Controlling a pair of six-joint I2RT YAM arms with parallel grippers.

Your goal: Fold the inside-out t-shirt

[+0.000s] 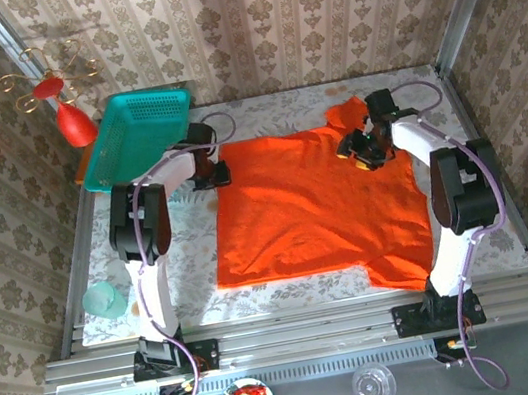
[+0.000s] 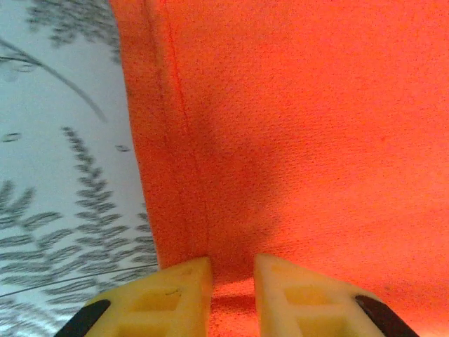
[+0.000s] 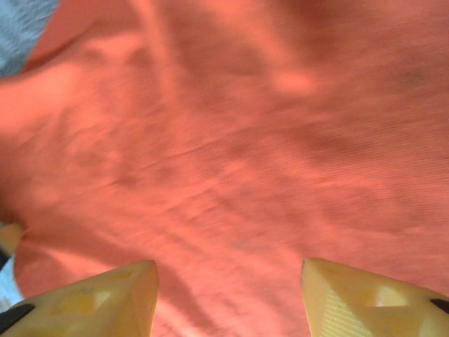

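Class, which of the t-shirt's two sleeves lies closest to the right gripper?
The far sleeve, crumpled up, right beside the right gripper; the near sleeve lies flat, well away on the near side.

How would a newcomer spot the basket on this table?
On the fern-patterned table, look to the far left corner. There sits a tilted teal plastic mesh basket, left of the flat orange-red fabric t-shirt. Its open teal lattice sets it apart from the glossy red ornament beside it.
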